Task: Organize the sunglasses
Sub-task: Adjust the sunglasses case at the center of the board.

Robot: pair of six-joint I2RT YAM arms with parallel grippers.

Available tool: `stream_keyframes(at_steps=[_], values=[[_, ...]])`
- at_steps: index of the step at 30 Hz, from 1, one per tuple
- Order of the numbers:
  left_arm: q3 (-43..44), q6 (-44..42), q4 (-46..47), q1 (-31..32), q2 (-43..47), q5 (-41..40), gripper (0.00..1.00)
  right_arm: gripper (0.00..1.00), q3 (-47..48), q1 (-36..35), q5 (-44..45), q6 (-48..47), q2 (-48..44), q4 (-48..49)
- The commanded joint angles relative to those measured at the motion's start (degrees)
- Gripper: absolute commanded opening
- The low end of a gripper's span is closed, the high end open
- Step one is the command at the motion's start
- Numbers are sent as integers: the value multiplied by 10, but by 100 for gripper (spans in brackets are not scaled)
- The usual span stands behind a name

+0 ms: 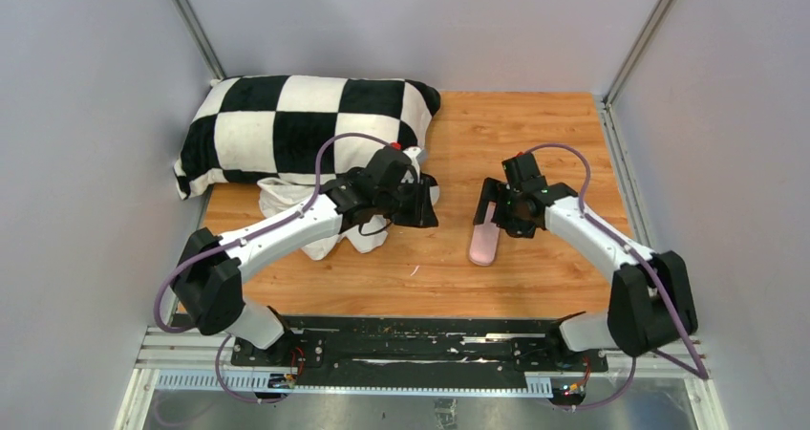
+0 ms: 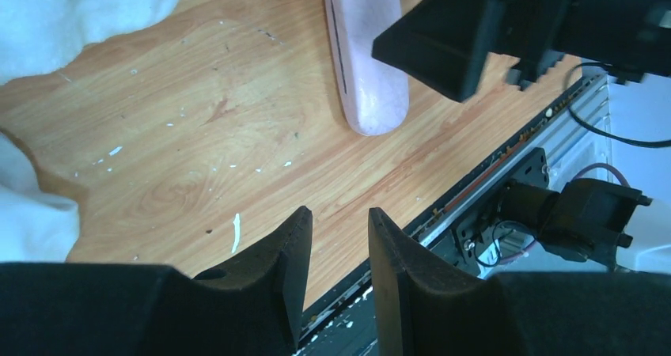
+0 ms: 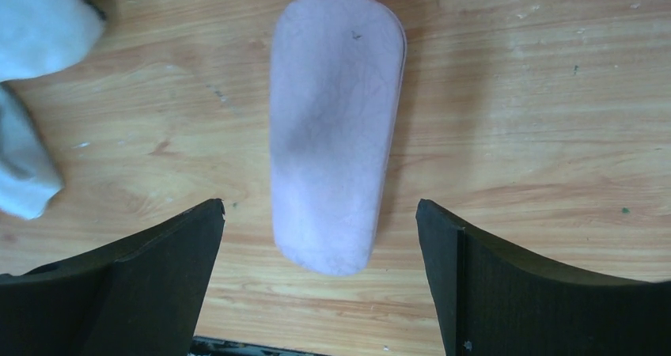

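The sunglasses do not show in any view. The pink oblong case (image 1: 484,242) lies closed on the wooden table, lengthwise toward the near edge. It also shows in the left wrist view (image 2: 365,55) and the right wrist view (image 3: 336,126). My right gripper (image 1: 494,212) hovers over the case's far end with its jaws wide open on either side of it, not touching (image 3: 320,206). My left gripper (image 1: 426,204) is to the left of the case, beside a white cloth. Its jaws (image 2: 340,212) stand a narrow gap apart with nothing between them.
A crumpled white cloth (image 1: 315,215) lies under my left arm, and its edges show in the wrist views (image 2: 79,8) (image 3: 32,24). A black-and-white checkered pillow (image 1: 306,115) lies at the back left. The black base rail (image 1: 420,339) runs along the near edge.
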State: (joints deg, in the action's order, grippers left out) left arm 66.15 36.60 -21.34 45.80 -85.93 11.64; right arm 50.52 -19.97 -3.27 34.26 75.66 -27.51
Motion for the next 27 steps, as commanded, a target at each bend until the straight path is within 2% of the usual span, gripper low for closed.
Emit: stream_keyframes(at_steps=[1,4,8,11,17,20,21,23,27], values=[[-20,-3,-1,-6,20,-20,37,98,31,-40,83,31,68,-49],[-24,-3,-1,-6,25,-24,37,97,45,-58,101,35,116,-55],[-32,-2,1,-7,26,-22,37,87,45,-64,102,33,140,-44],[-37,-2,7,-7,24,-14,37,77,43,-64,104,25,142,-36],[-37,-2,15,-7,18,-3,37,49,40,-63,120,8,135,-35],[-37,-2,17,-7,15,-1,37,44,34,-63,128,0,126,-36],[-37,-2,18,-7,14,0,37,44,32,-63,131,-2,122,-36],[-38,-1,19,-7,12,0,37,54,29,-62,139,-5,113,-40],[-41,-2,22,-7,15,0,37,90,25,-51,152,-10,89,-48]])
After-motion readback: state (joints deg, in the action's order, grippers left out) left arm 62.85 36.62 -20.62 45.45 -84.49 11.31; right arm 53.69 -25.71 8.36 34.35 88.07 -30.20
